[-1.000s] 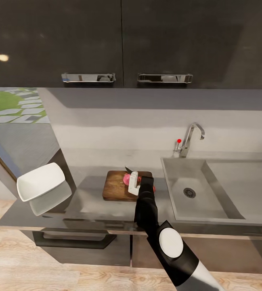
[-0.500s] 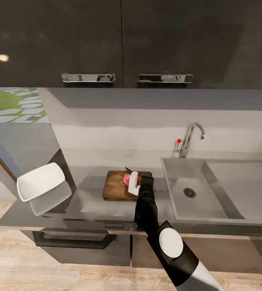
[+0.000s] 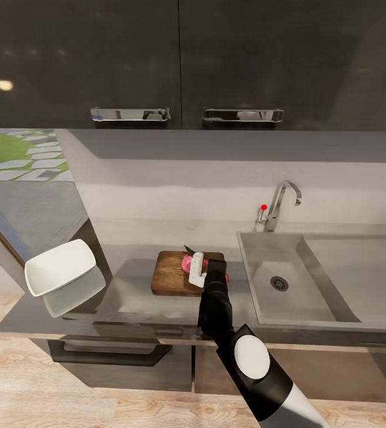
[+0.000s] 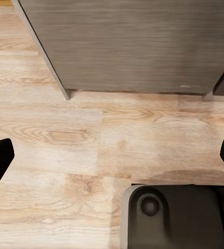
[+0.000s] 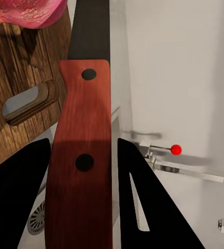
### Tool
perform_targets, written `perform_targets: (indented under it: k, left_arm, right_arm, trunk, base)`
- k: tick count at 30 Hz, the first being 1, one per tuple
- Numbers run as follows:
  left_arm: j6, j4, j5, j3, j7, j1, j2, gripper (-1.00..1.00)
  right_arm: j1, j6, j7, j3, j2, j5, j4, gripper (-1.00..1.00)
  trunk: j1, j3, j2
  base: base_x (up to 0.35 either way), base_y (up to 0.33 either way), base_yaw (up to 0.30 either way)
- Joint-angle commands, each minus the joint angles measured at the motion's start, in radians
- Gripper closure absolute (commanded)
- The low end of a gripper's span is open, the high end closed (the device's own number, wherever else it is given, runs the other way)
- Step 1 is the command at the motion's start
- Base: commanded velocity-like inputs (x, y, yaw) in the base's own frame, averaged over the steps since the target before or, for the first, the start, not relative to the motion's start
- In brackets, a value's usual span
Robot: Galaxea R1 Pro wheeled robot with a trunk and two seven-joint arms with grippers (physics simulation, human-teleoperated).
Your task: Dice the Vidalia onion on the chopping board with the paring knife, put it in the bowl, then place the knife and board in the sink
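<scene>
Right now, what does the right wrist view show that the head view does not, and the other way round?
Only the right wrist view shows the paring knife handle close up, with two dark rivets, held between the right gripper's jaws, and the chopping board's slot handle. Only the head view shows the white bowl and the upper cabinets. Both show the pink onion, the board, the tap and the sink.

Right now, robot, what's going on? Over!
Right hand shut on the wooden-handled paring knife, blade at the pinkish onion on the dark brown wooden board. Left hand open, over the floor. Nothing in the way.
</scene>
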Motion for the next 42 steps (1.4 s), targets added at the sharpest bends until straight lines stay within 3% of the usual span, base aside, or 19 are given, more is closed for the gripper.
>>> perform_targets:
  k: [1,42]
  left_arm:
    - [-0.001,-0.002,0.002,-0.008,0.01,0.0,0.001,-1.0]
    - [0.0,-0.002,0.002,-0.008,0.01,0.0,0.001,-1.0]
  right_arm:
    - [-0.001,0.003,0.01,0.002,0.0,0.011,-0.001,1.0]
    - [-0.001,0.003,0.01,0.002,0.0,0.011,0.015,1.0]
  trunk:
    - [0.001,-0.002,-0.002]
    - [0.001,-0.002,-0.002]
  base:
    - [0.0,0.0,0.0]
    - [0.0,0.022,0.0]
